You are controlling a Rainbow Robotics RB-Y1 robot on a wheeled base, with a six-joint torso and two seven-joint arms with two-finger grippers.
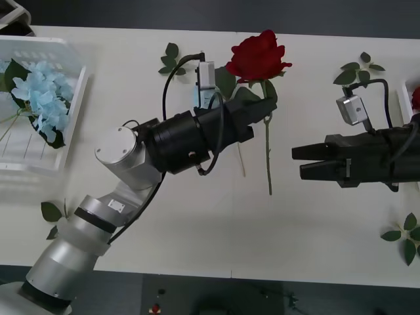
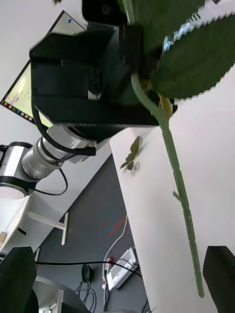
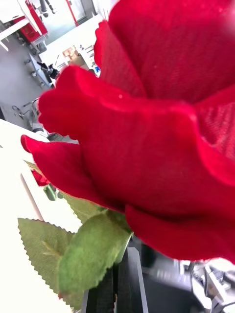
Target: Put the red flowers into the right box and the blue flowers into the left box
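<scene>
Two roses show in the front view: one (image 1: 258, 57) at the middle of the table (image 1: 197, 223), its stem running toward the near edge, and a sliver of another (image 1: 415, 97) at the right margin, cut off by the frame inside the right box (image 1: 404, 92), of which just a bit of rim appears. One blue cluster (image 1: 41, 98) lies in the left box (image 1: 39, 157). The left gripper (image 1: 259, 108) is clenched on the central rose's stem just below the bloom; its fingertips show in front of the stem, and the left wrist view has the fingers (image 3: 120, 288) pressed together beneath the petals. The right gripper (image 1: 296, 162) hovers beside the stem, apart from it, fingers spread and empty. Loose leaf sprigs, four by count, are scattered over the table.
</scene>
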